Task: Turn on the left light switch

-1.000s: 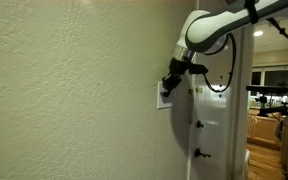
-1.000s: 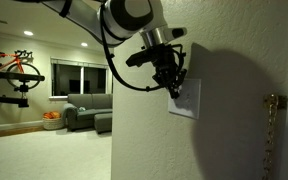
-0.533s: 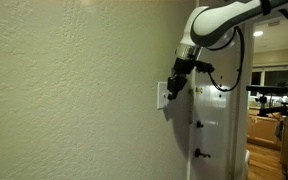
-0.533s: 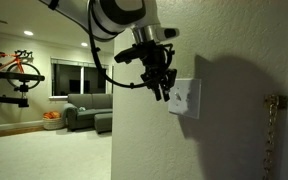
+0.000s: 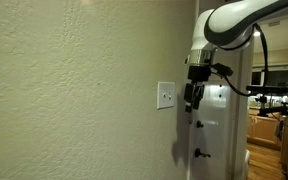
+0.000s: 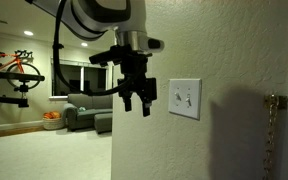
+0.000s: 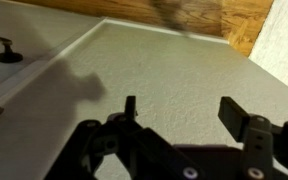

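The left light switch (image 6: 178,97) is sitting on a white wall plate (image 6: 184,112); the gripper (image 6: 137,104) is hovering just beside it, not touching, fingers spread, gripping nothing.

Gripper (image 6: 137,104) beside wall plate (image 6: 184,98)

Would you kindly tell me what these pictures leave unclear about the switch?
- Left light switch: too small in both exterior views to tell up from down.
- Wall plate: seen at a steep angle in an exterior view, toggles indistinct.
- Wrist view: plate outside the frame; the open gripper and bare wall show.
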You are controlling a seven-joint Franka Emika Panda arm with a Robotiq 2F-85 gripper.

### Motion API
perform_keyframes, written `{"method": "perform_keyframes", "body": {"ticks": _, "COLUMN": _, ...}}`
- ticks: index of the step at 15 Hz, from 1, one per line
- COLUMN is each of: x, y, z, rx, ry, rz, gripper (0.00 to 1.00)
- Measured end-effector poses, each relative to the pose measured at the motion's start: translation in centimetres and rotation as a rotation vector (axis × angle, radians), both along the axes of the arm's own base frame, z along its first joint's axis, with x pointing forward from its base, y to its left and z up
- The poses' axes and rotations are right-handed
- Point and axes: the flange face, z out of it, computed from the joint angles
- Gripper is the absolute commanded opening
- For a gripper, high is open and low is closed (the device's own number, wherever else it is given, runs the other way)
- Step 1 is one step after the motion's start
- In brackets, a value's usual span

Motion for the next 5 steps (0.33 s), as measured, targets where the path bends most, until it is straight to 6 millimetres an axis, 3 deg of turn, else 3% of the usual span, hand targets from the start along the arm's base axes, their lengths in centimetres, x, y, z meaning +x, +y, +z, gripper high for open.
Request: {"method": "perform_keyframes", "body": {"ticks": 5, "x": -1.9, "y": -0.3, "z": -1.5, "rx": 0.011, "ry": 0.060, "rz": -0.009, "gripper": 1.00}}
